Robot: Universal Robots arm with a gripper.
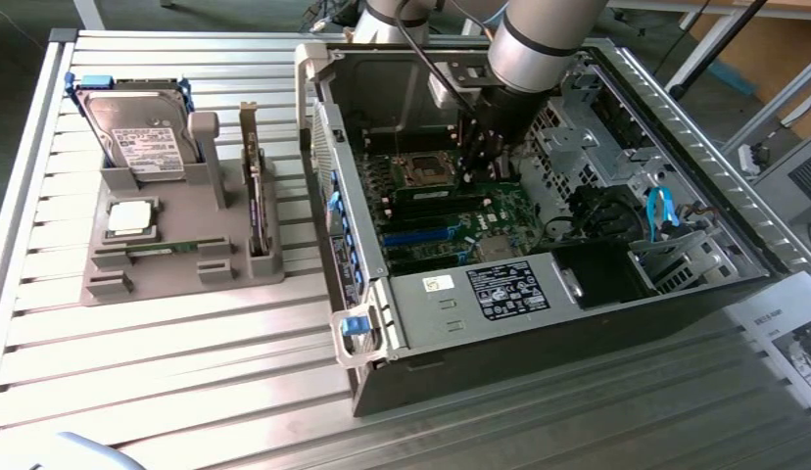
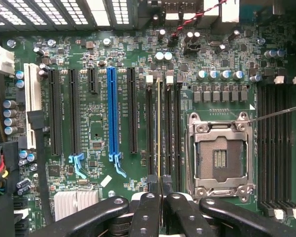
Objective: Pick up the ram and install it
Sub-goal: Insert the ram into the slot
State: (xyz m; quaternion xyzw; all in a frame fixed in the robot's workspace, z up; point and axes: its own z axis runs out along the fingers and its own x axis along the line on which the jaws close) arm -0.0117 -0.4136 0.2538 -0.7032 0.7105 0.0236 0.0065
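The ram (image 2: 158, 128) appears edge-on as a thin yellowish line running along the memory slots (image 2: 164, 133) of the green motherboard (image 2: 98, 123), to one side of the empty processor socket (image 2: 219, 153). My gripper (image 2: 161, 197) is shut on the stick's near end, one black finger (image 2: 149, 210) on each side. In the exterior view the gripper (image 1: 490, 162) reaches down into the open computer case (image 1: 379, 323), just to the exterior view's right of the socket (image 1: 425, 171). I cannot tell whether the stick touches a slot.
A grey holder (image 1: 170, 264) at the exterior view's left carries a hard drive (image 1: 144, 132), a square silver processor (image 1: 128, 217) and an upright card (image 1: 256, 196). Inside the case are a power supply (image 1: 510, 289), drive cages (image 1: 601, 127) and blue cables (image 1: 660, 211). A blue expansion slot (image 2: 113, 113) lies beside the memory slots.
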